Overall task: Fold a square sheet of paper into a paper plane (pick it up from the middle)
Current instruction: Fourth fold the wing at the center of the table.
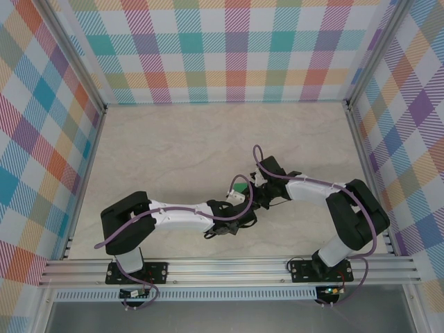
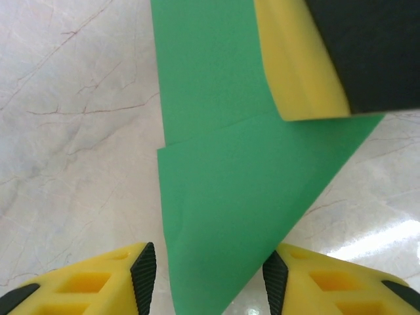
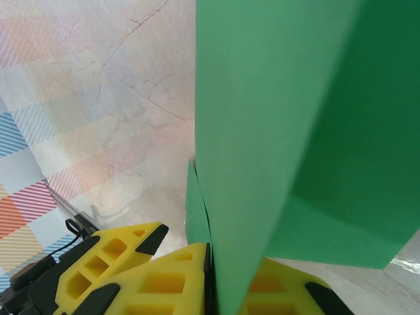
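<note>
The green paper (image 2: 223,184) is folded into a pointed shape with layered flaps, and its tip points down between my left gripper's fingers. My left gripper (image 2: 209,272) is open, one pad on each side of the tip, the right pad at the paper's edge. My right gripper (image 3: 211,262) is shut on the paper (image 3: 275,131), holding it on edge above the table. One right finger (image 2: 298,65) lies partly behind the paper. From above, both grippers meet at mid-table around a small patch of green paper (image 1: 240,186).
The marble-look table (image 1: 173,146) is bare around the arms. Plaid walls (image 1: 229,55) close in the back and both sides. An aluminium rail (image 1: 229,267) carrying the arm bases runs along the near edge. A left finger (image 3: 111,256) is close to my right gripper.
</note>
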### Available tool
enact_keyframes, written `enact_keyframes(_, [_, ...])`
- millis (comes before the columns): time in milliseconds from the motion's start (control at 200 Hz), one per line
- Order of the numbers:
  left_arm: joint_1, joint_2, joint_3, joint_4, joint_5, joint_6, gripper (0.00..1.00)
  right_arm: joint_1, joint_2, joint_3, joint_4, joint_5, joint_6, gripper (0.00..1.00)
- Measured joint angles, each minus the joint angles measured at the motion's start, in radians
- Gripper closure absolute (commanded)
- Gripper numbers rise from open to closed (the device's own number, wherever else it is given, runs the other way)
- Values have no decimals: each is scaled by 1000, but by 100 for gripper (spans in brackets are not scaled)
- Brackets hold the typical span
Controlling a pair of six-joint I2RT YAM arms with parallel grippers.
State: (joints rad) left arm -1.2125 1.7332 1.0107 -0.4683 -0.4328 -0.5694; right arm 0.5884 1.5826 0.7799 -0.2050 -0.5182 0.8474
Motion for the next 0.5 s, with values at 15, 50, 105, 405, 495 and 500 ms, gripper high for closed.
enact_keyframes(15, [0,-2,-2,0,2,1,50,0,1,1,0,-1,0,89])
enact_keyframes(50, [0,-7,-7,3,6,1,50,0,3,3,0,-3,0,89])
enact_keyframes(105, [0,-11,-10,3,10,2,50,0,6,7,0,-4,0,89])
enact_keyframes(405, [-2,-12,-11,3,21,16,56,0,13,17,-14,-3,1,89])
enact_keyframes(495, [-2,-12,-11,3,19,17,59,0,14,23,-24,-3,0,89])
enact_keyframes(500, [-2,-12,-11,3,19,17,59,0,14,23,-25,-2,0,89])
